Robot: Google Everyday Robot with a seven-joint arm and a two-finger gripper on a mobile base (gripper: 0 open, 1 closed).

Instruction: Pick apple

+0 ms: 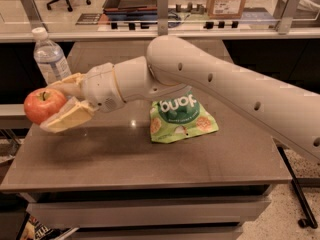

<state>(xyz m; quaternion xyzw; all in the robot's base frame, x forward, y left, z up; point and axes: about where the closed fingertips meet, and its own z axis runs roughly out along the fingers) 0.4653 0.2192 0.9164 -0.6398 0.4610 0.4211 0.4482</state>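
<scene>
The red-orange apple (43, 104) with a short dark stem is held in the air over the table's left edge. My gripper (57, 104) is shut on the apple, with one cream finger (67, 118) under its near side and the other (67, 80) behind it. My white arm reaches in from the right across the table.
A clear water bottle (50, 61) with a white cap stands at the table's back left, just behind my gripper. A green snack bag (180, 116) with white lettering lies mid-table under my arm. The brown table (150, 159) has a shelf with boxes behind it.
</scene>
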